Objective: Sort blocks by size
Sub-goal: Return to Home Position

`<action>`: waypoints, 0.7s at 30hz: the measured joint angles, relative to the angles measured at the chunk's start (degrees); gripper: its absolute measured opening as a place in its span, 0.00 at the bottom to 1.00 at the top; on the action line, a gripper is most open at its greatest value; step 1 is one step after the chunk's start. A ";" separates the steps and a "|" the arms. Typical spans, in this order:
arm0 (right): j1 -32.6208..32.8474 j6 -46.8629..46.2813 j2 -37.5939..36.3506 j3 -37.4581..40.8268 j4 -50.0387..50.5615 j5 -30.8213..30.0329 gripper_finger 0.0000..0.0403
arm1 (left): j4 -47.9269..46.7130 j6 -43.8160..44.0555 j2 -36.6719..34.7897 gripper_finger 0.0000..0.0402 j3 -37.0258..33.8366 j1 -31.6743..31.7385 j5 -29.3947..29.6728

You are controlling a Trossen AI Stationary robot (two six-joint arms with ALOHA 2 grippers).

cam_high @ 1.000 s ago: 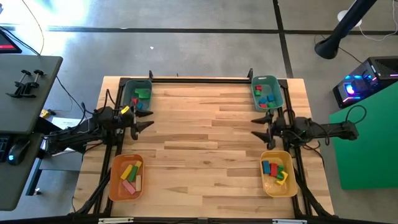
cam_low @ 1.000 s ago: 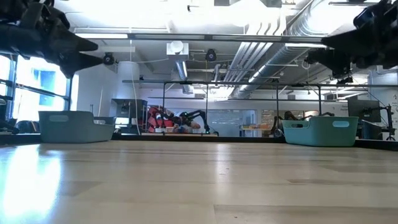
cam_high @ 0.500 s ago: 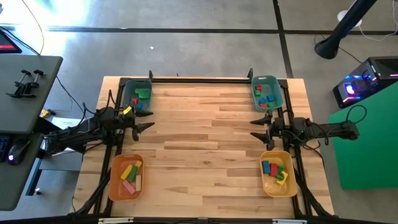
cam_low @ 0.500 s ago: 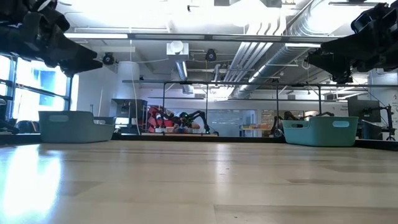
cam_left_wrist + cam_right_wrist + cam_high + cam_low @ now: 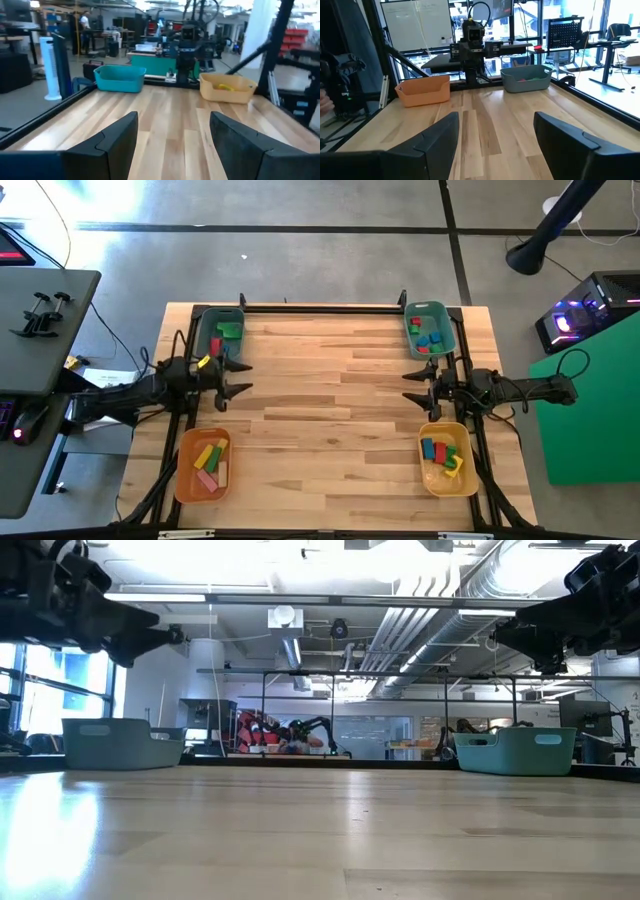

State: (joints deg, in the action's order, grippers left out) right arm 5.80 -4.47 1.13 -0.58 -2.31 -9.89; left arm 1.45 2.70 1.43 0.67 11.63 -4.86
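Note:
The blocks all lie in four bins at the table's corners. Small green, red and blue ones [image 5: 228,336] are in the far left teal bin [image 5: 207,328]. Small ones [image 5: 427,336] are in the far right teal bin [image 5: 444,326]. Longer yellow, green, pink and wood bars [image 5: 210,463] lie in the near left orange bin [image 5: 186,470]. Blue, red, green and yellow ones [image 5: 443,453] lie in the near right yellow bin [image 5: 428,472]. My left gripper [image 5: 247,378] is open and empty above the table's left side. My right gripper [image 5: 406,386] is open and empty above its right side.
The wooden tabletop [image 5: 330,410] lies bare between the bins. A black frame rail [image 5: 320,306] runs along the far edge. Both grippers hover well above the table in the low view, the left gripper [image 5: 150,635] and the right gripper [image 5: 510,635].
My left gripper has shifted a little toward the table's right and near edges, staying open. No block has moved.

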 joint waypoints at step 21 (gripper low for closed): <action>0.00 0.00 0.02 0.00 0.00 0.00 0.63 | -0.28 -5.96 0.55 0.58 0.01 -2.28 0.52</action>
State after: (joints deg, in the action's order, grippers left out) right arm 5.80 -4.47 1.15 -0.58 -2.31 -9.89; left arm 1.17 -3.27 1.98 0.68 9.34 -4.35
